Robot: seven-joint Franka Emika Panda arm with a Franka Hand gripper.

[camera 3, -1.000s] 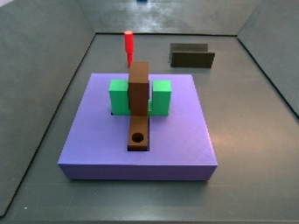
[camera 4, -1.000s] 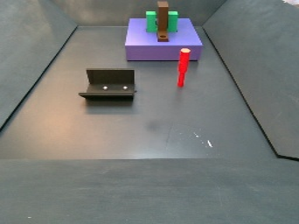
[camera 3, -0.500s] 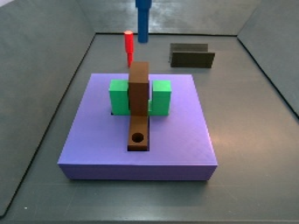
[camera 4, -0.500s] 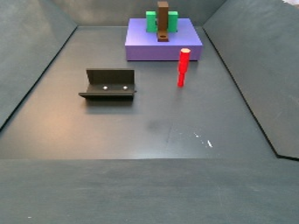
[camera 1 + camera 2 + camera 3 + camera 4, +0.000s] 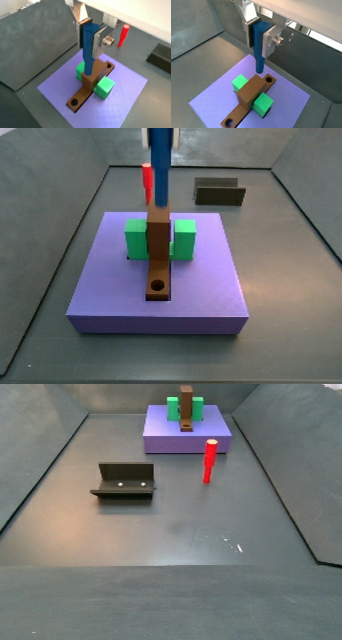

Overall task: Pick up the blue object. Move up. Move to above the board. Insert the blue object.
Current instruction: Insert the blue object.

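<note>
Overhead, gripper (image 5: 260, 31) with blue object (image 5: 260, 44), grey floor (image 5: 187, 534).

Gripper (image 5: 91, 37): two-finger parallel-jaw unit, pointing down, seen in both wrist views (image 5: 260, 34). Fingers (image 5: 99, 41): flat silver plates, one on each side of the blue object (image 5: 89, 50), closed against its upper part and holding it upright; its lower end hangs free below the fingertips. Position: raised above the board (image 5: 250, 94). Side views: the gripper body lies outside the frame; the held piece (image 5: 159, 166) enters from the top edge in one view only.
</note>
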